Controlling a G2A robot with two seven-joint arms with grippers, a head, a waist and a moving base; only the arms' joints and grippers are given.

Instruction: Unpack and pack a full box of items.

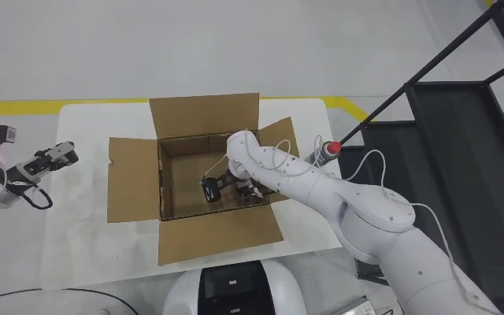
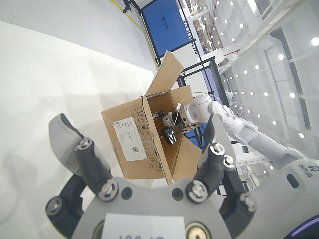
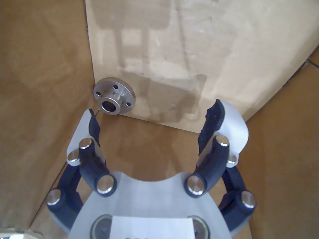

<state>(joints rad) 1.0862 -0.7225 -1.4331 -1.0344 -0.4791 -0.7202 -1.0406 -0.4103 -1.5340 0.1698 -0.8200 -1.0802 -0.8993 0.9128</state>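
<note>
So, the small silver metal flange hub point(image 3: 114, 98) sits in a corner of the brown cardboard box point(image 3: 174, 38). It's likely dense, rigid and slick. Right gripper point(image 3: 154, 111) fingers are spread and empty; I'd pinch the raised collar.

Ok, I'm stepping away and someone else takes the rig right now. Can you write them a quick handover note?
Left gripper: open, holding nothing, by the table edge, apart from the box.
Right gripper: open, empty, down inside the box.
Metal flange: in a bottom corner of the box, just beyond the right gripper, not touched.
Done: the box flaps are open.
Left: likely close on the flange and lift it out. How far unpacking has got cannot be told.
</note>
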